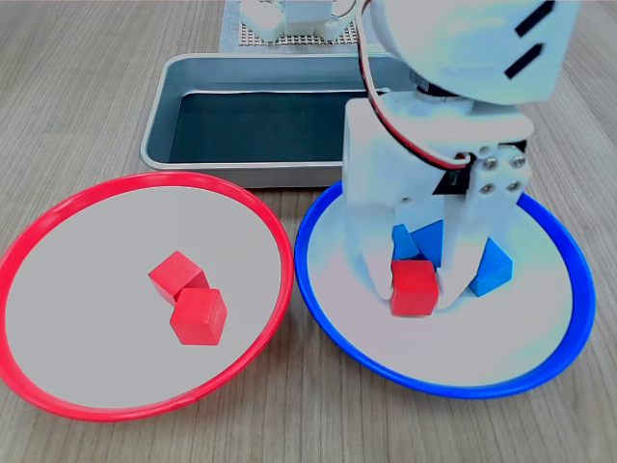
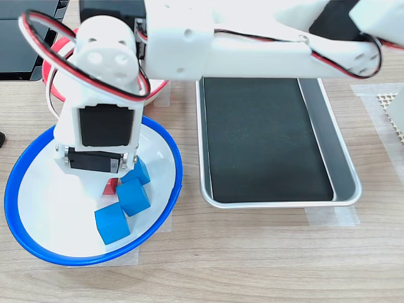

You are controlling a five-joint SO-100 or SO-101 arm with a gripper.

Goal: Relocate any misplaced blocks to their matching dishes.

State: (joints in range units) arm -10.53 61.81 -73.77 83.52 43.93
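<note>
A: Right, item one: claw [image 1: 416, 280]. State?

B: Jaws closed against a red cube [image 1: 415, 287], one finger on each side of it, in the first exterior view. Cube sits low inside the blue dish [image 1: 453, 384], just left of the dish's centre. Whether it touches the dish floor, I cannot tell.

A: Item two: blue dish contents.

B: Three blue cubes in the second exterior view: one at [image 2: 112, 222], one at [image 2: 134, 196], one at [image 2: 141, 171], in a loose row running toward 1 o'clock, the upper one partly hidden by the arm [image 2: 101, 120]. Only a sliver of the red cube shows there, under the arm.

A: Item three: red dish [image 1: 58, 217].

B: Two red cubes near its centre in the first exterior view, touching: one at [image 1: 175, 275], the other at [image 1: 199, 315], toward 5 o'clock of the first.

A: Item four: the rest.

B: Grey tray [image 1: 193, 166], dark bottom, at 12 o'clock of both dishes in the first exterior view. All rests on a wooden surface [image 1: 77, 87].
</note>
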